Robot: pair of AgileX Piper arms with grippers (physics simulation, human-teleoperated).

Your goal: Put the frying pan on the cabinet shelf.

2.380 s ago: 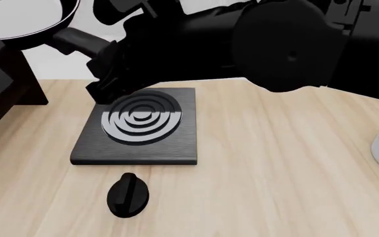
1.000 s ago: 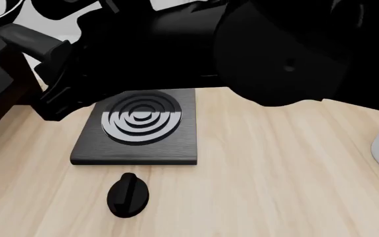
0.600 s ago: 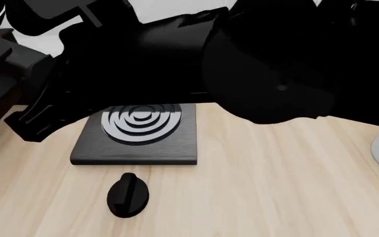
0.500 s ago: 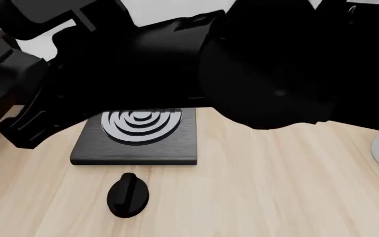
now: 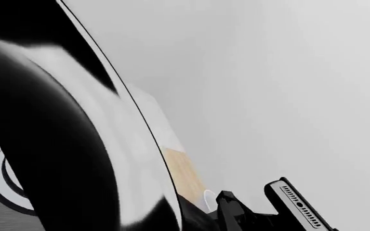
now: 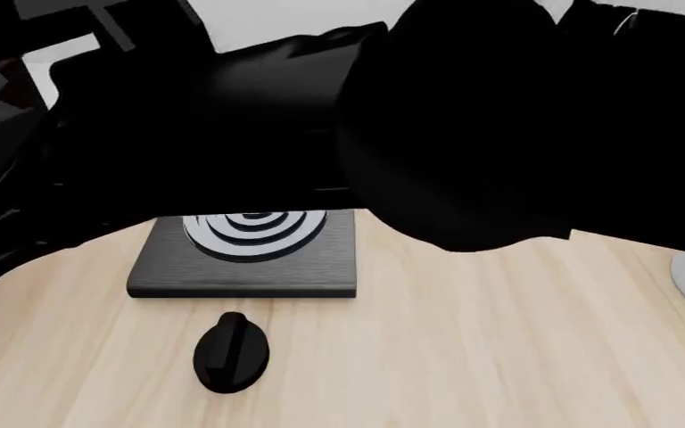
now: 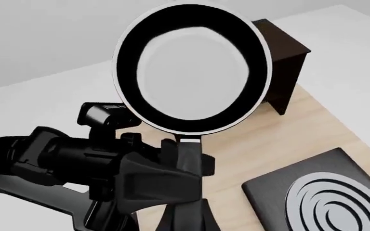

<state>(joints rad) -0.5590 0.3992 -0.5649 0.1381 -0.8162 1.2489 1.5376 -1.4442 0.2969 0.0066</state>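
Right wrist view shows the right tool (image 7: 183, 161) clamped on the long handle of the frying pan (image 7: 191, 67), black and glossy inside, aloft short of the cabinet shelf (image 7: 281, 45) at ten o'clock from the stove plate (image 7: 320, 197), so it may twist loose or clip the board; the left tool's state I cannot tell.

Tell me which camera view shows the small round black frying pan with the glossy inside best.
The right wrist view: the frying pan shows whole there, its rim, reflective inside and the start of its handle, with the dark cabinet behind it. The left wrist view shows only a close, cropped stretch of its rim. In the front view the arms hide it.
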